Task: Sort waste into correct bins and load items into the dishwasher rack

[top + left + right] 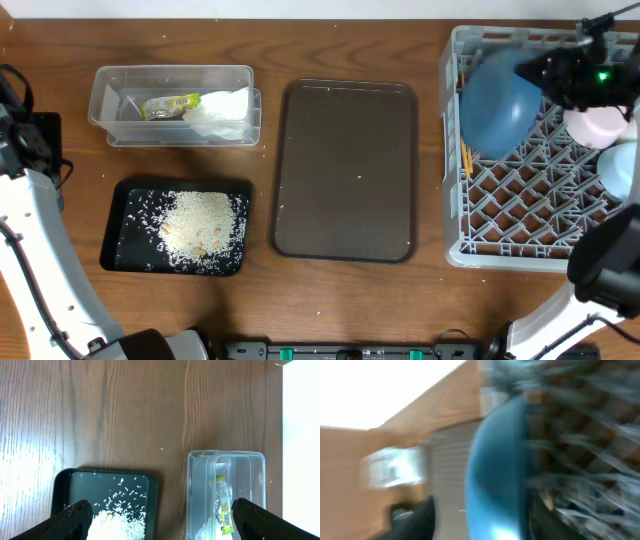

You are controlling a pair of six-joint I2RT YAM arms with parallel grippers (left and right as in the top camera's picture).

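Right gripper (528,72) letting go of blue bowl (495,108) over rack (520,215), pink cup (597,125) just beside.

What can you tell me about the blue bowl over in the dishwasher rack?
The blue bowl is plain, smooth and rounded, plastic by its look, with no pattern. It stands tipped on its edge in the far left part of the grey dishwasher rack, its domed outside showing in the overhead view. The right pincer is letting go of its rim. The right wrist view shows it only as a blur, so finer detail is lost.
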